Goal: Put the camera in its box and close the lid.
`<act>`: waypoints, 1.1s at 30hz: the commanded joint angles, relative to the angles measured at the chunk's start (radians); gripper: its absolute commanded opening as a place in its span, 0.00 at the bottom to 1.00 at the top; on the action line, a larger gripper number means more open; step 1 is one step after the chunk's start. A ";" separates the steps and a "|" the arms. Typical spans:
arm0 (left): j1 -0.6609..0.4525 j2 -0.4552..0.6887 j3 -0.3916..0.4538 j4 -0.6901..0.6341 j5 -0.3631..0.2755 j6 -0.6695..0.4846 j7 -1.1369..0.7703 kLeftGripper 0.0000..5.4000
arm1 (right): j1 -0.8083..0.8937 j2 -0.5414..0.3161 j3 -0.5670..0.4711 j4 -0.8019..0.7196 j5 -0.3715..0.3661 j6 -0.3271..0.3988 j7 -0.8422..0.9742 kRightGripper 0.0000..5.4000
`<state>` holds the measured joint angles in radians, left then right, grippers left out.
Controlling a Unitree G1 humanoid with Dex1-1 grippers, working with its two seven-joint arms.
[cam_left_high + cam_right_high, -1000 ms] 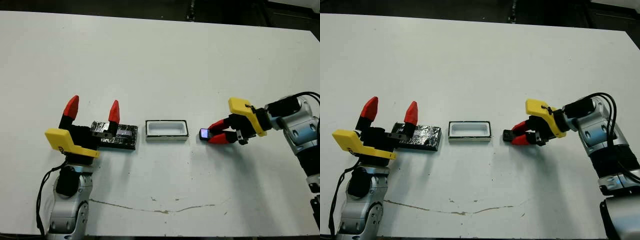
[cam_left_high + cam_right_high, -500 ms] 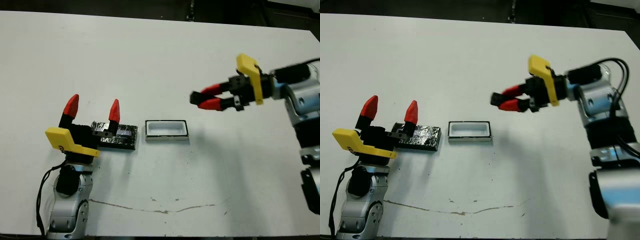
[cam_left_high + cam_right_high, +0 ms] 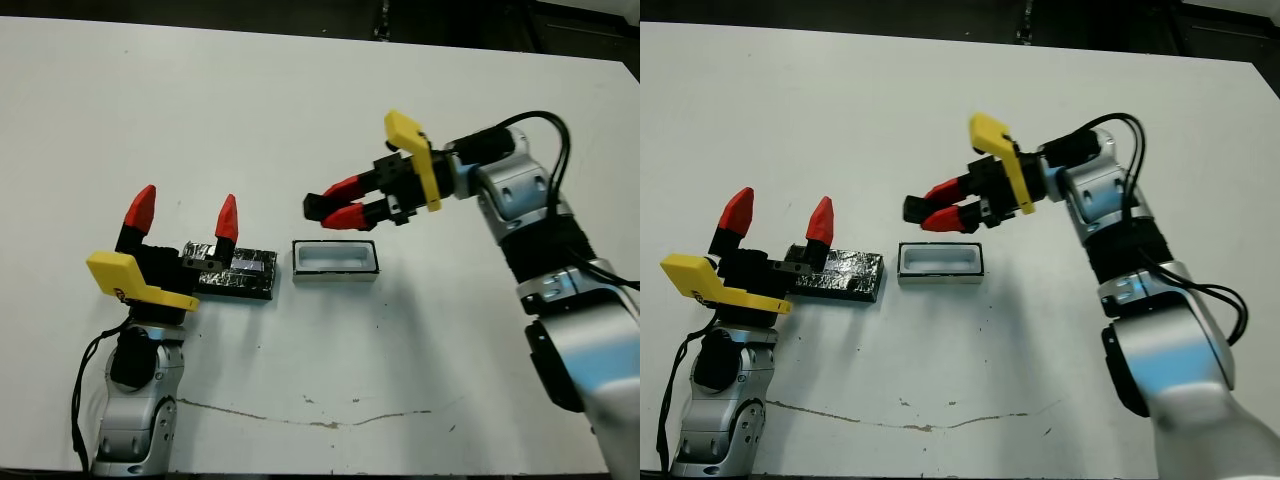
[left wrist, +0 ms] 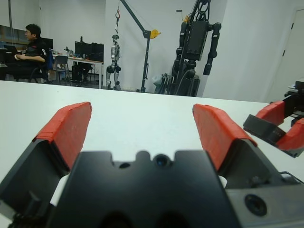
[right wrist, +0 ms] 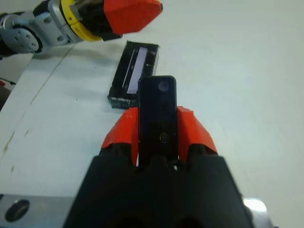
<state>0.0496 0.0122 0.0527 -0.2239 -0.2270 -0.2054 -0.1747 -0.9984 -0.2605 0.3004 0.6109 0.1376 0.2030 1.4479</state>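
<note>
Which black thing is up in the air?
The thin camera, pinched in the right claw above the box. The wider, shiny black lid lies flat on the table.

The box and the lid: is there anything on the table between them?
No. In the left eye view, only a narrow strip of bare white table separates the box from the lid.

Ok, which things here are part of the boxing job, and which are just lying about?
Part of the job:
camera, held in the right gripper
box
lid, beside the left gripper

Lying about:
nothing else on the table; only the person and robots beyond it
</note>
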 commanded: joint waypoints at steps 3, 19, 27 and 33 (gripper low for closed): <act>0.019 0.006 0.005 0.010 -0.009 -0.011 -0.015 1.00 | 0.034 0.003 0.022 -0.065 -0.022 0.016 -0.036 0.31; 0.025 0.004 0.007 0.008 -0.012 -0.004 -0.016 1.00 | 0.118 0.017 0.030 -0.074 -0.013 -0.044 -0.062 0.31; 0.026 0.001 0.006 0.018 -0.006 -0.016 -0.016 1.00 | 0.127 0.021 0.031 -0.026 -0.020 -0.077 -0.058 0.31; 0.031 -0.001 0.005 0.015 -0.002 -0.018 -0.011 1.00 | 0.137 0.018 0.036 -0.022 -0.026 -0.062 -0.062 0.31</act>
<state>0.0651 0.0119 0.0571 -0.2178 -0.2273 -0.2201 -0.1861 -0.8842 -0.2326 0.3351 0.5807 0.1188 0.1336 1.3870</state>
